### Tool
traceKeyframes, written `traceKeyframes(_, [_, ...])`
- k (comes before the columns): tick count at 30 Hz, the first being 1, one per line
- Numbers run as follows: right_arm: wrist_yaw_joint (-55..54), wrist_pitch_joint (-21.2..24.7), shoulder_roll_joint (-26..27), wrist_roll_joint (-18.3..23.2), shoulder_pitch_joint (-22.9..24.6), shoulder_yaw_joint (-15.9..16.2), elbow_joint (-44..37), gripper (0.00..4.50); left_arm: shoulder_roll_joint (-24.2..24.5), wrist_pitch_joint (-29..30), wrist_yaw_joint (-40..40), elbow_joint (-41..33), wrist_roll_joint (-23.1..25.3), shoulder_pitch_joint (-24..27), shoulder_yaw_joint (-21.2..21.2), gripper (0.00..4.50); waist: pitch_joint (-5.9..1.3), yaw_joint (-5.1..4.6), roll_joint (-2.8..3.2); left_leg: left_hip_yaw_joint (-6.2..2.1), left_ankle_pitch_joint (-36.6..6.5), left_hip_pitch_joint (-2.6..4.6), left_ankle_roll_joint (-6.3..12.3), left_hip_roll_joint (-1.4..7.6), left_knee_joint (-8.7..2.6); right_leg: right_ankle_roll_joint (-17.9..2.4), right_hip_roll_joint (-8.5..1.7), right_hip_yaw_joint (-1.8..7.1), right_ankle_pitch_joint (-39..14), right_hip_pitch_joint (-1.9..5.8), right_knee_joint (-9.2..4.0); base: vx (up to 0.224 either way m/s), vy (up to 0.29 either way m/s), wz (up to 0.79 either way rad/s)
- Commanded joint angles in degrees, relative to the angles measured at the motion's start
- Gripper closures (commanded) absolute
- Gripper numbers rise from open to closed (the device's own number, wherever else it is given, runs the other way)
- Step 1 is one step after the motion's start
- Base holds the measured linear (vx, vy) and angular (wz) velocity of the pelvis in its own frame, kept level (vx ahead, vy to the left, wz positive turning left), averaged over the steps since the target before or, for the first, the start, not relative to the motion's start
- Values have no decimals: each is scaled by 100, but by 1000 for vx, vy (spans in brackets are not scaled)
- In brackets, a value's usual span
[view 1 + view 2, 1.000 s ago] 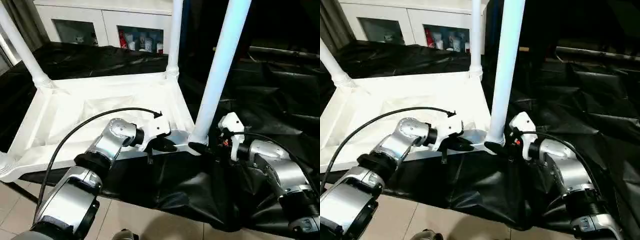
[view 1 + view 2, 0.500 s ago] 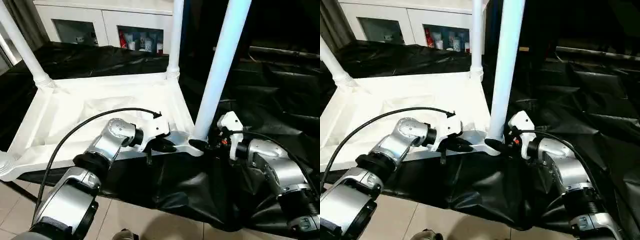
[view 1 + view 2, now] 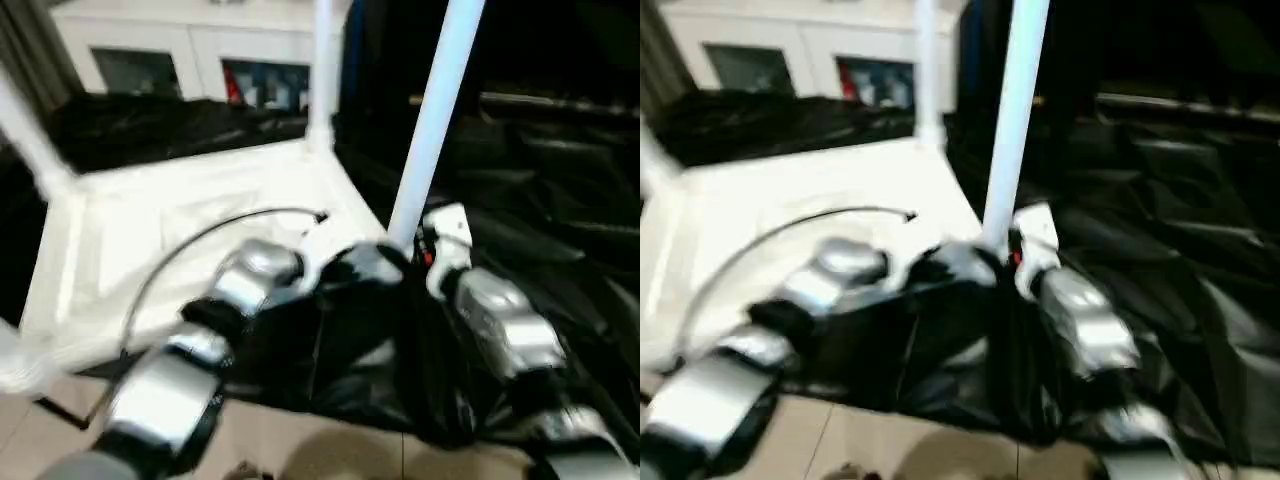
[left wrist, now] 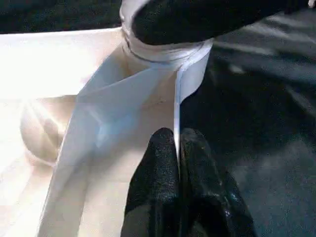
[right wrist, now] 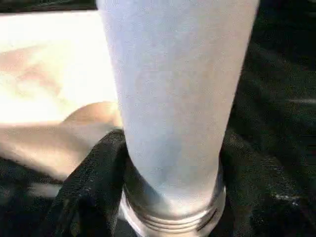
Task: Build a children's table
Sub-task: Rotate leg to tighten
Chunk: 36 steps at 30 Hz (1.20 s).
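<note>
The white tabletop (image 3: 180,215) lies upside down on a black sheet, ribbed underside up. Three legs stand in its corner sockets: one at the far right (image 3: 322,70), one at the left (image 3: 30,140) and one at the near right corner (image 3: 435,110). My left gripper (image 4: 177,148) is shut on the thin white rim of the tabletop, right beside that near right socket. My right gripper (image 5: 170,163) is shut around the flared base of the near right leg (image 5: 173,89), with a black finger (image 5: 89,182) on either side of it.
A white cabinet with glass doors (image 3: 180,60) stands behind the work. The crumpled black sheet (image 3: 540,200) covers the surface to the right and hangs over the front edge. Tiled floor (image 3: 300,440) lies below. A black cable (image 3: 200,240) arcs over my left forearm.
The head views have shifted and blurred, so the camera moved. Both grippers keep their hold at the near right corner, and the leg still stands in its socket.
</note>
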Motion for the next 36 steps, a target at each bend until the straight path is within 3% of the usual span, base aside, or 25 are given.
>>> traceKeyframes(1, [-975, 320, 251, -31, -147, -207, 984, 198, -198, 239, 1037, 181, -68, -337, 273, 450, -405, -54, 30, -79, -1914, 138, -204, 68, -455, -1077, -269, 174, -1945, 205, -519, 0, 0, 0])
traceKeyframes(2, [-1154, 303, 311, -1, -279, -273, 1140, 198, -258, 236, 1170, 241, -89, -384, 313, 450, -407, -89, -10, -85, -1890, 114, -181, 54, -453, -1054, -276, 161, -1997, 226, -540, 0, 0, 0])
traceKeyframes(4, [-1185, 294, 366, 35, -429, -295, 1297, 198, -318, 221, 1193, 295, -107, -427, 327, 450, -409, -91, -3, -62, -1759, 90, -42, 45, -436, -1069, -271, 171, -1789, 236, -558, 0, 0, 0])
traceKeyframes(5, [-1180, 225, 427, -5, -643, -263, 1499, 198, -373, 167, 1121, 342, -93, -471, 303, 450, -431, -85, -35, -62, -1581, 61, 32, 46, -430, -1104, -269, 167, -1554, 266, -520, 0, 0, 0])
traceKeyframes(8, [-1194, 149, 498, -68, -783, -288, 1638, 198, -385, 129, 1062, 402, -56, -509, 290, 450, -440, -84, -18, -52, -1402, 60, 147, 50, -414, -1213, -266, 163, -1225, 271, -493, 0, 0, 0])
traceKeyframes(9, [-1102, 35, 510, -165, -819, -216, 1648, 170, -348, 94, 1079, 456, -32, -514, 294, 450, -444, -74, -37, -47, -1317, 59, 181, 57, -414, -1246, -265, 164, -1076, 272, -481, 0, 0, 0])
traceKeyframes(10, [-1086, -25, 514, -179, -839, -215, 1676, 170, -336, 81, 1085, 483, -24, -519, 296, 450, -444, -72, -31, -49, -1287, 54, 193, 56, -411, -1260, -268, 163, -1029, 277, -470, 0, 0, 0])
traceKeyframes(18, [-744, -463, 320, -285, -863, -89, 1615, 90, -170, -155, 851, 595, 30, -491, 238, 450, -430, -108, -36, -43, -1420, 64, 224, 62, -421, -1252, -271, 164, -1289, 279, -496, 0, 0, 0])
traceKeyframes(22, [559, -409, -82, -103, -410, 131, 641, 87, 2, -297, 434, 559, 103, -430, 146, 450, -431, -46, -59, -40, -1276, 55, 370, 82, -415, -1238, -272, 168, -1061, 304, -479, 0, 0, 0])
traceKeyframes(24, [1510, -378, -531, 72, 80, 313, -182, 87, 158, -451, 128, 544, 137, -382, 82, 450, -438, -16, -58, -44, -1208, 43, 458, 81, -409, -1226, -263, 163, -839, 331, -468, 0, 0, 0])
traceKeyframes(26, [1917, -417, -804, 149, 351, 376, -592, 87, 257, -601, -197, 483, 135, -322, 31, 450, -456, 2, -63, -53, -969, 20, 593, 88, -387, -1301, -260, 163, -376, 352, -417, 0, 0, 0])
traceKeyframes(27, [2125, -406, -953, 233, 488, 371, -792, 87, 324, -673, -434, 429, 130, -278, -10, 450, -461, -20, -36, -56, -918, 13, 614, 85, -383, -1389, -264, 162, -243, 352, -400, 0, 0, 0])
traceKeyframes(29, [2703, -329, -1364, 389, 773, 447, -1224, 87, 538, -1121, -1460, 125, 25, -54, -158, 450, -458, -6, -17, -45, -973, 27, 668, 96, -370, -1511, -274, 174, -217, 350, -401, 0, 0, 0])
traceKeyframes(32, [3045, -295, -1575, 396, 893, 525, -1449, 87, 683, -1219, -2166, -134, -70, 109, -230, 450, -449, 40, 28, -24, -1175, 76, 593, 127, -380, -1647, -264, 168, -416, 307, -417, 0, 0, 0])
traceKeyframes(36, [3305, -249, -1659, 393, 966, 600, -1711, 87, 826, -1231, -2760, -473, -162, 289, -362, 450, -426, 130, 32, -26, -1521, 130, 355, 172, -431, -1556, -284, 190, -927, 266, -448, 0, 0, 0])
